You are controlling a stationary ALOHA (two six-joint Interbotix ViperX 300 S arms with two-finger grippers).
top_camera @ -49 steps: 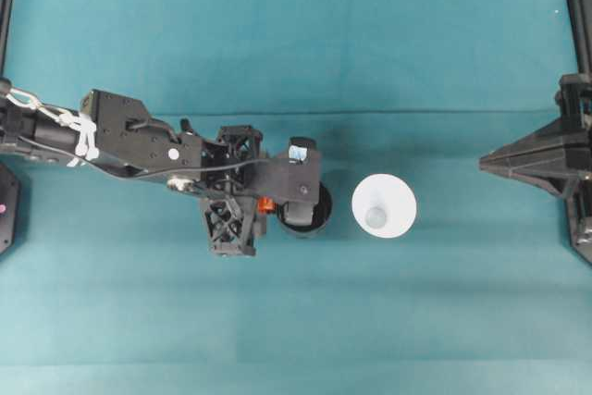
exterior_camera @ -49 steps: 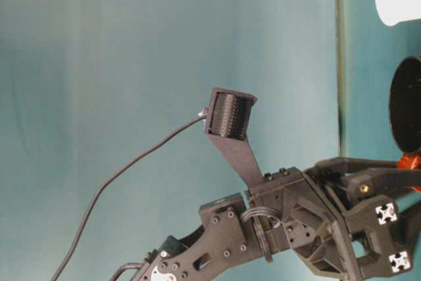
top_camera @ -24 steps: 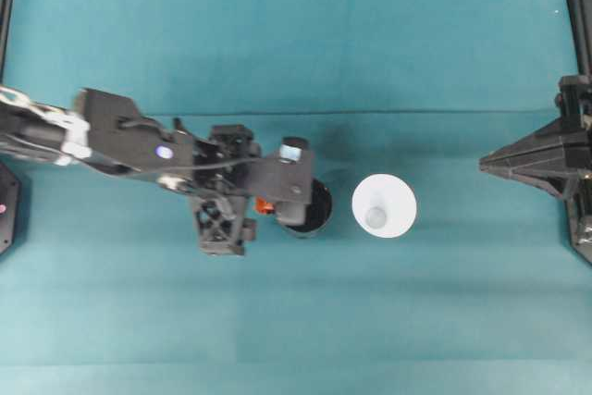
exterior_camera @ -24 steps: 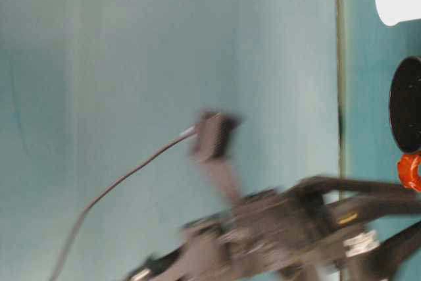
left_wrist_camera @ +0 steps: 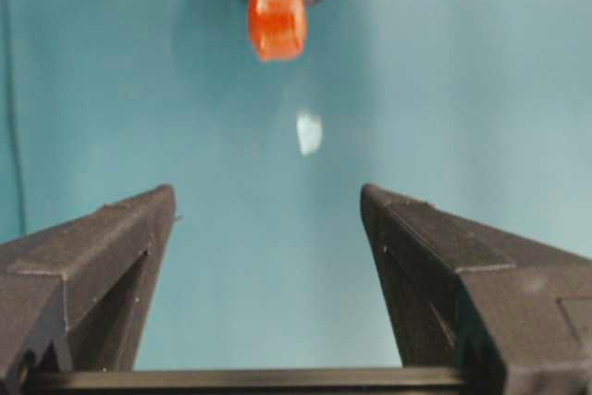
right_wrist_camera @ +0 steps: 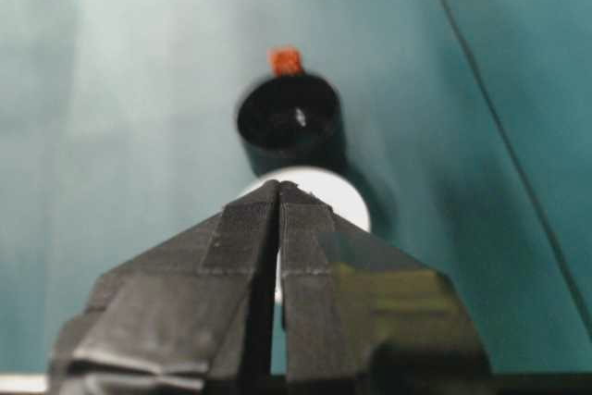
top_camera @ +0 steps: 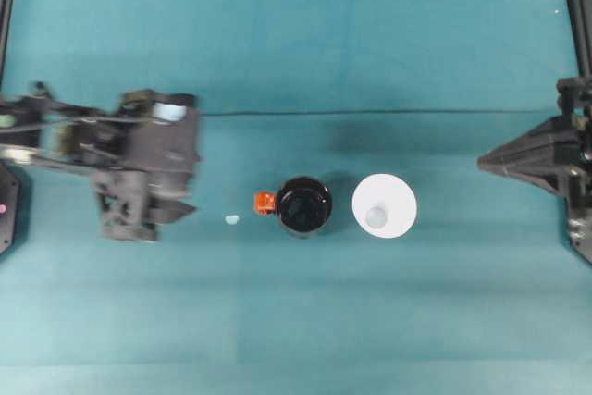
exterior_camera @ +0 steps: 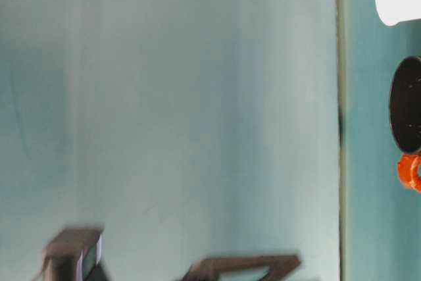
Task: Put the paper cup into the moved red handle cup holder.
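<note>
White paper cup (top_camera: 384,206) stands empty beside the red handle cup holder (top_camera: 303,206).

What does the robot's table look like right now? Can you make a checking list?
Surface: teal cloth, flat, one crease line across.
Job's things: paper cup upright beside the red handle cup holder, not inside it; holder's handle faces the left gripper.
Clutter: one pale scrap near the handle.
Grippers: left gripper open, holding nothing, away from the holder; right gripper fingers closed, holding nothing, aimed at the cup.
Cables: nothing seen clearly.
Surroundings: dark frame rails at the table's sides.
</note>
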